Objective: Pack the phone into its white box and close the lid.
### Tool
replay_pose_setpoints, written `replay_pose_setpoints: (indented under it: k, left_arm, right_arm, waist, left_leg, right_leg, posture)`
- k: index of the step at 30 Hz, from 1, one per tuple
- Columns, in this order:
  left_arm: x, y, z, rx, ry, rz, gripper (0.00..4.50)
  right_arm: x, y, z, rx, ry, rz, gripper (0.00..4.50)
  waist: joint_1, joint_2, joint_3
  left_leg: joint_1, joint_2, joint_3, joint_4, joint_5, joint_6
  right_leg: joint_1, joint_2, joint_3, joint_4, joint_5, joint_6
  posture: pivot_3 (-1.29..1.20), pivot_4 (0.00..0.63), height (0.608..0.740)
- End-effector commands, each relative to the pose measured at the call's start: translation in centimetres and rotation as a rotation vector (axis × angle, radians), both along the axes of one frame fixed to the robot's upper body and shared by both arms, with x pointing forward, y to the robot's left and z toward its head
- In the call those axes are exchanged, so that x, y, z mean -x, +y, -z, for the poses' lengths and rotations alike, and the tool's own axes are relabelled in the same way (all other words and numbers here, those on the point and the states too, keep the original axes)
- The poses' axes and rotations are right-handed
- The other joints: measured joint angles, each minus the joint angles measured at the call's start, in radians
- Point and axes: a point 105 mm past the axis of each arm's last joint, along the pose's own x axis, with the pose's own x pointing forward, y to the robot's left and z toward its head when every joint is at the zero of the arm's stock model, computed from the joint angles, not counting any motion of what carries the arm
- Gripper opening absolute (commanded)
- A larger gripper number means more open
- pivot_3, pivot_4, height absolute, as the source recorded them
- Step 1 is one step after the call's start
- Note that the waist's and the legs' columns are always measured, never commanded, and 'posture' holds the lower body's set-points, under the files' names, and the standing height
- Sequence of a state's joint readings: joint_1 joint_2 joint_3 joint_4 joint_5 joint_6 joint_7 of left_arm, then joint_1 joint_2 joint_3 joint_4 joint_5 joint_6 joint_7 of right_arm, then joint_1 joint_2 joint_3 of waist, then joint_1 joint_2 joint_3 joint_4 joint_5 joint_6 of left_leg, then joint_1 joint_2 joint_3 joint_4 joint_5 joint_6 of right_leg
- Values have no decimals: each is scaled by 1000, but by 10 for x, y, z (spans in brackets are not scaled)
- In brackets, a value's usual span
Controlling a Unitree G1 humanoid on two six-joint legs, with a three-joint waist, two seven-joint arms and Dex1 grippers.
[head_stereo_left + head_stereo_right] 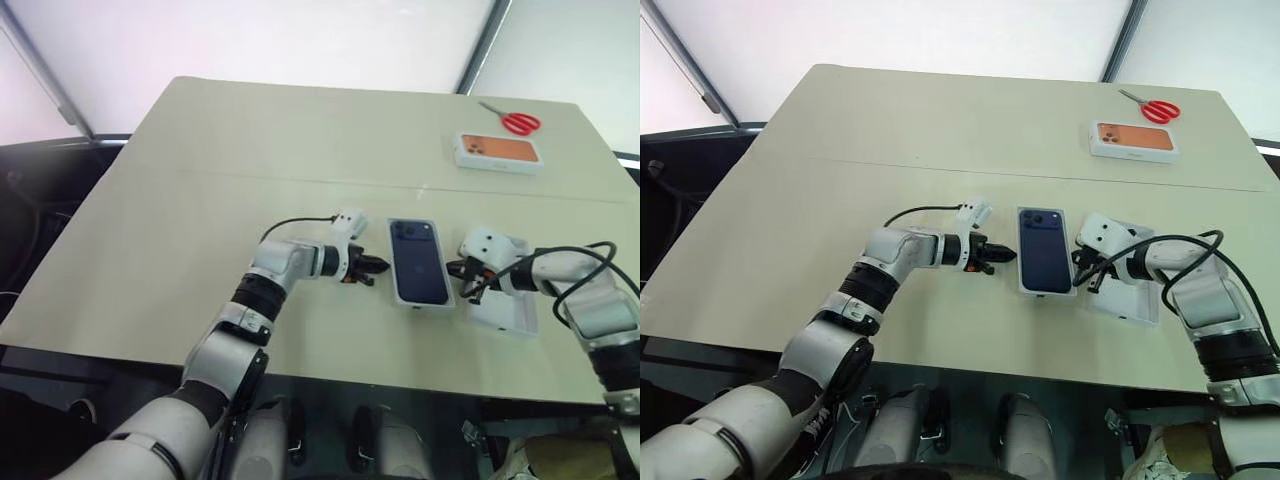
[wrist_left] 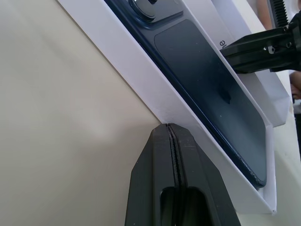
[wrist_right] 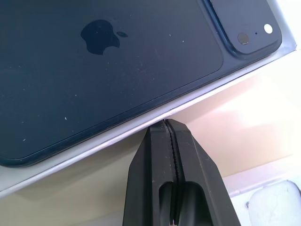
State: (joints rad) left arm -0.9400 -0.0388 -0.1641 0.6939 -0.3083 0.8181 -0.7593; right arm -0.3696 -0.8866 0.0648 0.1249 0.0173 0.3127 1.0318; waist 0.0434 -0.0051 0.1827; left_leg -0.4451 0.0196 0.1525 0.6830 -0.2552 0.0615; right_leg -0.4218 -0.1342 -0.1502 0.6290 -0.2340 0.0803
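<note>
So: phone (image 1: 418,262) is already in the white box (image 2: 141,80), back up, lens cluster toward the table's far edge. It looks seated flat, with white rim showing all round. The box sits near the front edge of the table (image 1: 300,150), a bit right of middle.

Step one looks done from where we stand. Left to do: the lid (image 1: 510,318). It's off, lying just beside the box on the side toward the front right corner, open face up. We can't tell whether anything sits inside it.

Left jaws are pinched shut with nothing in them, tip at the box's left wall. Right jaws are also shut and empty, tip at the opposite wall, hanging over the lid's near side. Our read is that they're squaring the box up, not grabbing.

Next we need the lid picked up, flipped and lowered square over the box.

Elsewhere on the table, an orange-faced white box (image 1: 499,151) and red-handled scissors (image 1: 515,121) sit near the far right corner, well apart from the work.

The table is plain beige with one seam across it. Behind it are pale panels with dark frame bars.
</note>
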Motion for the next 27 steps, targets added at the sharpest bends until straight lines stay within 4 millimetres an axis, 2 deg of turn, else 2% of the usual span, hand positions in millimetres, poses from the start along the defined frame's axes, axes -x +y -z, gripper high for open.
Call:
replay_pose_setpoints:
  k: [1,6,11,14,20,27]
  left_arm:
    - [7,-16,-4,14,-9,58,31]
    - [9,-16,0,2,-16,71,31]
    - [3,-5,-7,4,-65,54,31]
    - [-6,15,-19,42,-119,13,31]
    - [-4,65,-22,43,-178,-32,31]
    - [-1,99,-44,40,-394,-48,31]
  right_arm:
    - [5,-5,2,11,14,7,0]
    - [3,-5,1,27,2,1,0]
    - [-2,0,-2,11,-17,-6,0]
    - [2,1,-5,-12,-1,-3,0]
    - [18,-15,-6,9,39,20,0]
    - [18,-30,-9,40,26,50,0]
  waist:
    - [-2,0,0]
    - [-2,0,0]
    - [-6,0,0]
    - [-10,1,0]
    - [-10,1,0]
    - [-6,2,0]
  left_leg:
    - [0,0,0,0,0,0]
    - [0,0,0,0,0,0]
    - [0,0,0,0,0,0]
    - [0,1,0,0,0,0]
    - [0,2,0,-1,1,-1]
    - [0,1,0,0,0,-1]
  right_leg:
    - [1,0,0,0,0,0]
    - [1,0,0,0,0,0]
    - [1,0,0,0,0,0]
    - [0,0,0,1,0,0]
    - [-1,2,0,2,0,1]
    - [-2,0,0,0,-2,-3]
  posture:
    - [0,150,738]
    - [0,150,738]
    - [0,150,738]
    - [0,150,738]
    - [0,150,738]
    - [0,150,738]
